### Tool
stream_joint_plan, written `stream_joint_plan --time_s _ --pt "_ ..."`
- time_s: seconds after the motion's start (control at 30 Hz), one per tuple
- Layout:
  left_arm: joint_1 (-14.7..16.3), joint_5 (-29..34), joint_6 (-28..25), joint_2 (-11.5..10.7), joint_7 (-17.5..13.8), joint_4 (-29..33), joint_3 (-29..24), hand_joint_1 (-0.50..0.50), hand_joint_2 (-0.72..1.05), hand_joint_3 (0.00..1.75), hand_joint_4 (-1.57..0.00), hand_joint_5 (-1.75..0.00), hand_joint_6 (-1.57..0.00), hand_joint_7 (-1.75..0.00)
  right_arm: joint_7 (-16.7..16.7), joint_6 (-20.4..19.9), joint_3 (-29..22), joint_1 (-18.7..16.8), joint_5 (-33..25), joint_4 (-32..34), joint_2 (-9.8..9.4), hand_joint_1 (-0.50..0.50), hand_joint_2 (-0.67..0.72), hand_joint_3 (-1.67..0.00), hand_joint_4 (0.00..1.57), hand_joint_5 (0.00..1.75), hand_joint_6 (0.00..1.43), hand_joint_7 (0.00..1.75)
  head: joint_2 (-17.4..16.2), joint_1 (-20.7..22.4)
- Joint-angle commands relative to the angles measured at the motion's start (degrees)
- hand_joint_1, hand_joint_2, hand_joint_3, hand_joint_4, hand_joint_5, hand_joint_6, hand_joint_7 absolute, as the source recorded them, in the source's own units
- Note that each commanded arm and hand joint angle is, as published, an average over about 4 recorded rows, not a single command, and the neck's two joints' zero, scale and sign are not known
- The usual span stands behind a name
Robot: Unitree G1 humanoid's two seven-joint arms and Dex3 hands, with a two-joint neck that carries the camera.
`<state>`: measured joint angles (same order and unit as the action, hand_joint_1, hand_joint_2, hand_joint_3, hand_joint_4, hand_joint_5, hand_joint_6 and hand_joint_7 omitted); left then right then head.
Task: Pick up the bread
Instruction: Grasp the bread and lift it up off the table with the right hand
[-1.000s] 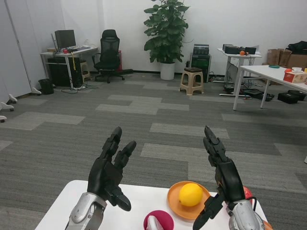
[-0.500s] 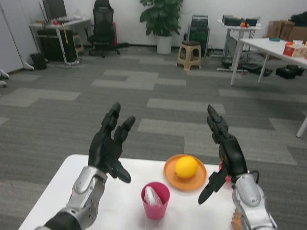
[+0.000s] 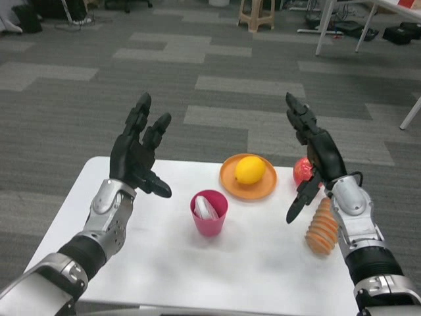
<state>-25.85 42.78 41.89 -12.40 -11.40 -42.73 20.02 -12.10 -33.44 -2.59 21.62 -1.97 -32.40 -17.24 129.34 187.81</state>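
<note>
The table (image 3: 164, 263) spreads white below me, and both my forearms are raised over it with the palms lifted and nothing in them. On it, from the middle outward, stand a pink cup (image 3: 209, 213) with something pale tucked inside, an orange plate (image 3: 230, 181) carrying a lemon (image 3: 250, 170), a red fruit (image 3: 302, 172) at the far right edge, and the bread (image 3: 322, 226) near the right edge. The bread is a ridged orange-brown loaf (a croissant shape, by the look of it), and its long axis runs roughly away from me, slightly tilted, with my right forearm passing just beside and partly over its right flank. My right hand (image 3: 316, 155) is up in the air beyond it, fingers apart and pointing forward, thumb hanging down toward the table; the bread lies below and nearer to me than those fingertips, so I judge the hand must draw back and drop, then close across the loaf's short width. My left hand (image 3: 137, 158) hovers to the left of the cup, fingers likewise spread and empty, well apart from the bread. The right is plainly the nearer one for this grasp.
</note>
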Motion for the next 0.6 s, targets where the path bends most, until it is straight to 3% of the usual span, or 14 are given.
stream_joint_plan --time_s 0.03,0.43,0.6 --pt "0.8 0.8 -0.3 -0.9 0.0 -1.3 0.8 0.50 -0.37 0.09 0.00 -0.41 0.00 0.00 -1.0 0.8 -1.4 -1.1 0.0 -0.4 -0.84 -0.42 0.60 0.00 0.00 0.00 0.00 0.00 -1.2 -0.1" --pt "0.8 2.2 -0.2 -1.1 -0.2 -4.6 2.0 0.50 -0.37 0.09 0.00 -0.41 0.00 0.00 -6.0 1.6 -3.6 -1.1 0.5 0.1 -4.03 -0.43 0.55 0.00 0.00 0.00 0.00 0.00 -3.3 1.8" --pt "0.8 3.4 -0.2 -1.0 -0.2 -5.8 1.9 0.50 -0.46 0.09 0.00 -0.41 0.00 0.00 -13.5 2.4 -11.7 -1.5 4.1 0.2 -4.44 -0.46 0.53 0.00 0.00 0.00 0.00 0.00 -3.3 3.1"
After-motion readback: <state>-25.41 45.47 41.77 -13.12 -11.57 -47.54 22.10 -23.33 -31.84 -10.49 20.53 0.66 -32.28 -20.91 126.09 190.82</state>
